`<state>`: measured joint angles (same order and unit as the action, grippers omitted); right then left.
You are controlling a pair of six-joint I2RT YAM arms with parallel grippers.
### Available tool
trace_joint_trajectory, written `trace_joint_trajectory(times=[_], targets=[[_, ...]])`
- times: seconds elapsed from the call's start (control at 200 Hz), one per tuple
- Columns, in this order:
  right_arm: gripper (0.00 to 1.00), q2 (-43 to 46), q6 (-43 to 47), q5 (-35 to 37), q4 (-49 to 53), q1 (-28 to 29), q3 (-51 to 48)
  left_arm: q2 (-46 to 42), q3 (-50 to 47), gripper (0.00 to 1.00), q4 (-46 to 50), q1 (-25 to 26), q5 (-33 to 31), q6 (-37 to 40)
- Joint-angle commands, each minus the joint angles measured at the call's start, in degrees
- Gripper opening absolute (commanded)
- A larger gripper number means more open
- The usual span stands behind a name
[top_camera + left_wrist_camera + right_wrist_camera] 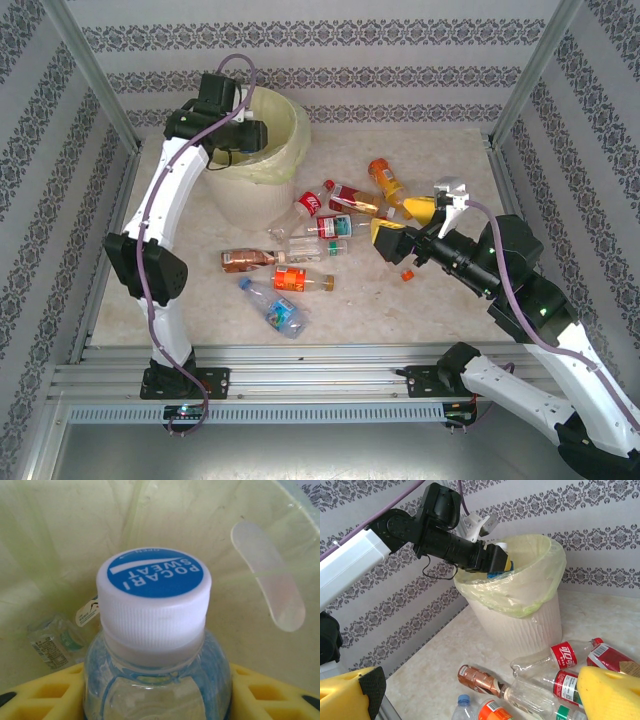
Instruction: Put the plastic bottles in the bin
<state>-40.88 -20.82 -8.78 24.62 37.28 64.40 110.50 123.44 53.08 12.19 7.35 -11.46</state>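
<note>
My left gripper point(155, 692) is opening around a clear blue-tinted plastic bottle point(154, 595) with a white and blue cap, still between the yellow pads point(45, 695). It hangs over the mouth of the cream bin point(262, 195) with its yellow liner point(200, 520). Another bottle point(52, 642) lies at the bottom of the bin. In the top view the left gripper point(248, 135) is over the bin's rim. My right gripper point(403, 223) is open above the table, right of several bottles: brown point(250, 260), orange-labelled point(300, 280), blue point(275, 308), red-labelled point(310, 205).
More bottles lie behind the right gripper: an orange one point(385, 180) and a red-brown one point(352, 198). A loose orange cap point(408, 274) sits near the right arm. Patterned walls and metal posts enclose the table. The bin point(520, 625) stands at the back left.
</note>
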Motion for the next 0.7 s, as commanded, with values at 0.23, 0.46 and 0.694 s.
trace_joint_trajectory(times=[0.23, 0.46, 0.694], targets=[[0.98, 0.4, -0.7, 2.3, 2.7, 0.4, -0.5, -0.3, 0.6, 0.79, -2.8, -0.9, -0.6, 1.0], [0.98, 0.8, -0.2, 3.1, 4.7, 0.4, -1.9, -2.7, 2.5, 0.84, -2.0, -0.9, 1.3, 0.7], [0.98, 0.5, 0.7, 5.7, 8.2, 0.3, -3.2, -7.8, 1.9, 0.87, -2.7, -0.9, 5.7, 0.4]])
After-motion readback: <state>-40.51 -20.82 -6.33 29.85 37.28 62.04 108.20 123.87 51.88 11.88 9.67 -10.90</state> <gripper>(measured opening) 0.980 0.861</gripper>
